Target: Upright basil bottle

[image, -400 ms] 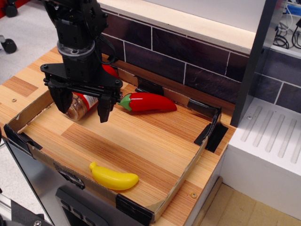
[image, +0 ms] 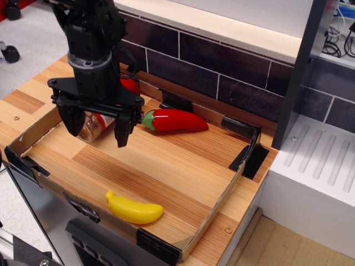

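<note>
The basil bottle (image: 95, 124) lies on its side in the tray's far left corner, clear with brownish contents and a red-and-white label; its red cap (image: 130, 84) points toward the back wall, mostly hidden by the arm. My black gripper (image: 97, 128) hangs directly over it, open, with one finger (image: 71, 121) left of the jar and the other finger (image: 122, 130) right of it. The fingers straddle the jar without closing on it.
A red chili pepper (image: 175, 120) lies just right of the gripper. A yellow banana (image: 134, 209) lies near the tray's front edge. The shallow wooden tray (image: 166, 166) has low cardboard walls with black corner clips. A tiled wall stands behind, a white unit (image: 316, 177) at right.
The gripper has stayed in place over the bottle. The bottle, pepper and banana have not moved.
</note>
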